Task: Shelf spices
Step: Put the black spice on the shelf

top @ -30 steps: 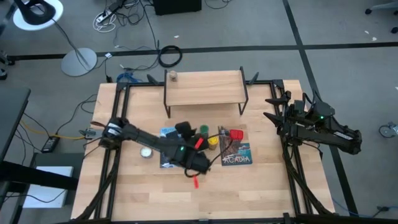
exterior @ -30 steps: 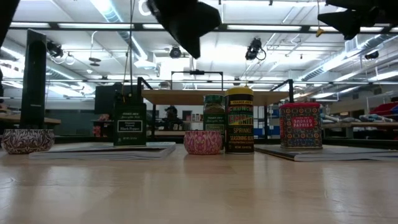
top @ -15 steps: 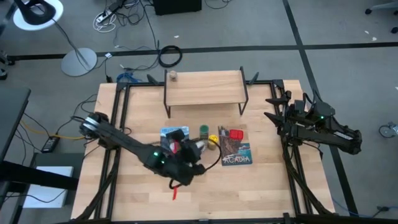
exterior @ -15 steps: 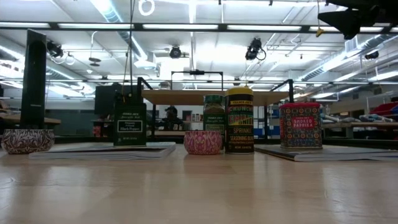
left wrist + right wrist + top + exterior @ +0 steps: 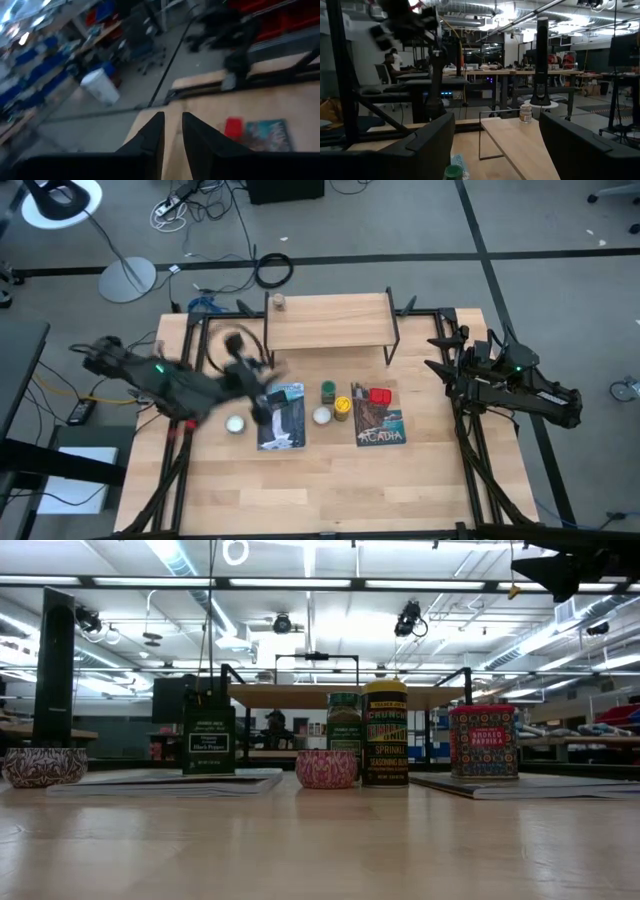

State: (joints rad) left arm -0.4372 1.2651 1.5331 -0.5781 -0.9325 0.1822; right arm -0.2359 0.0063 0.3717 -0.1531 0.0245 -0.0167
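The shelf [image 5: 328,321] stands at the table's far side with the tiny brown jar [image 5: 278,302] on its left end. In front of it are the green jar [image 5: 328,391], the yellow-capped jar [image 5: 342,408] and the red tin [image 5: 380,396], which stands on a picture book [image 5: 380,428]. The dark square tin [image 5: 208,740] stands on the other book [image 5: 284,420]. My left gripper [image 5: 262,385] is blurred above the table's left half, pointing right, its fingers [image 5: 196,137] slightly apart and holding nothing. My right gripper [image 5: 497,125] waits open at the table's right edge.
Two white patterned cups [image 5: 236,424] [image 5: 321,415] lie on the table beside the books. Black frame rails run along the left and right table edges. Bare wood spans the near half of the table [image 5: 330,490]. The shelf's top board is bare right of the brown jar.
My left arm has swung away from above the books and jars, first toward the near edge, then back toward the table's left side, rising out of the low view. The jars, tins, cups and books have stayed where they were.
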